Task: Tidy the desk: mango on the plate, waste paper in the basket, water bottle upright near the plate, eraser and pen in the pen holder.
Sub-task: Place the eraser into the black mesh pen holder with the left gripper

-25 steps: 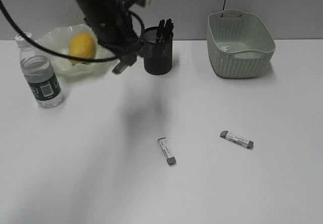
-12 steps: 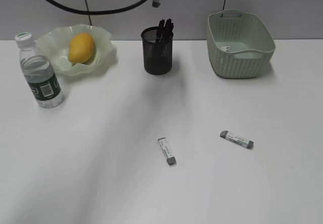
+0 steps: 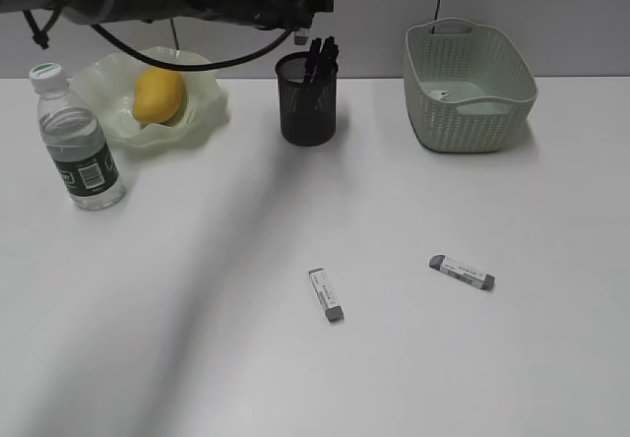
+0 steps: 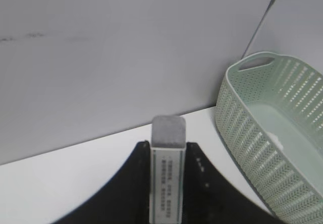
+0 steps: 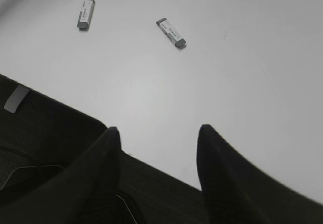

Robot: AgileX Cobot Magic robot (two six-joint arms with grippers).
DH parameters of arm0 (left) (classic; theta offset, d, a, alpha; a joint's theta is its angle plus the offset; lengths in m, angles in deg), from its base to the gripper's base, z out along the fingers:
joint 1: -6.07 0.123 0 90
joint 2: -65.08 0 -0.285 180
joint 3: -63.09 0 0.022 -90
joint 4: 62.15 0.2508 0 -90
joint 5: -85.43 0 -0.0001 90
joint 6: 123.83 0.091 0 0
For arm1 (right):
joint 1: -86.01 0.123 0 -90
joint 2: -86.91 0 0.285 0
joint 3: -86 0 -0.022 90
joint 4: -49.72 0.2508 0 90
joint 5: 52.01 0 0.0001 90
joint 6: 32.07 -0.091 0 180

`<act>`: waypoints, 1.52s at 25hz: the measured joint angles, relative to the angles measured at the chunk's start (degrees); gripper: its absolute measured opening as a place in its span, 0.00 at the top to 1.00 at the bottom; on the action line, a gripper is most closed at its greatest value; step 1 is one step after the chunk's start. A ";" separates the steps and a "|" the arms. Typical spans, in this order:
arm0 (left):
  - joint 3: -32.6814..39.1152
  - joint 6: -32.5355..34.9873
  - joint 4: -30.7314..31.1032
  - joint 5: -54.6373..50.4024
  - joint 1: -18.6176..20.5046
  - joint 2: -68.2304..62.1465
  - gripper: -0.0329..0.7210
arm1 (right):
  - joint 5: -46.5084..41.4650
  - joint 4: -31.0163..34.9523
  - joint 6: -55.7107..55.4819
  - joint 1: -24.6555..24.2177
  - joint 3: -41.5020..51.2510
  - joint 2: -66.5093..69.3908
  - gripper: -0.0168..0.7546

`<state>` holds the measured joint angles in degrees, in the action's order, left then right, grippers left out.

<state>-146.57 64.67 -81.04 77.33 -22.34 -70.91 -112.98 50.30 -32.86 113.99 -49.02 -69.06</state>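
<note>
My left gripper [image 3: 299,26] hangs just above the black mesh pen holder [image 3: 308,102], which has black pens [image 3: 321,55] in it. It is shut on a grey-tipped white eraser [image 4: 168,173], held upright between the two fingers of that gripper [image 4: 168,146]. Two more erasers [image 3: 326,294] [image 3: 461,272] lie on the desk [image 3: 246,230]. The mango [image 3: 158,93] rests in the plate [image 3: 202,112]. Left of it stands the water bottle [image 3: 79,152], upright. A small white scrap [image 3: 443,94] lies inside the basket [image 3: 469,112]. My right gripper [image 5: 157,133] is open and empty, high over the desk's near edge.
The left arm stretches across the top of the exterior view from the left. The basket [image 4: 272,133] sits right of the held eraser in the left wrist view. In the right wrist view the loose erasers [image 5: 86,13] [image 5: 171,33] lie far ahead.
The left arm rose from in front of the plate and pen holder, swung up, and now reaches across the top with the eraser over the pen holder. The loose erasers have not moved.
</note>
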 joint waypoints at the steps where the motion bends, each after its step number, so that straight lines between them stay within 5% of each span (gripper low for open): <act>1: 0.00 0.00 -0.13 0.39 0.00 -0.57 0.75 | 0.04 0.00 0.00 0.00 0.00 0.00 0.46; 12: 0.00 -0.11 -0.37 2.83 0.04 -5.41 0.73 | 0.11 0.00 0.00 0.00 0.00 0.00 0.46; 23: 0.00 -0.11 -0.26 -1.73 0.28 -4.35 0.48 | 0.17 0.00 0.00 0.00 0.00 0.00 0.46; 30: 0.00 -0.11 6.31 -18.98 0.28 2.98 0.47 | 0.17 0.00 0.00 0.00 0.00 0.00 0.46; 38: -0.11 -0.11 15.94 -51.00 1.45 10.18 0.47 | 0.49 0.00 -0.05 0.00 0.00 0.45 0.46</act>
<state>-146.68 64.56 -65.10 26.33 -20.89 -60.73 -112.49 50.30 -32.92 113.99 -49.02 -68.61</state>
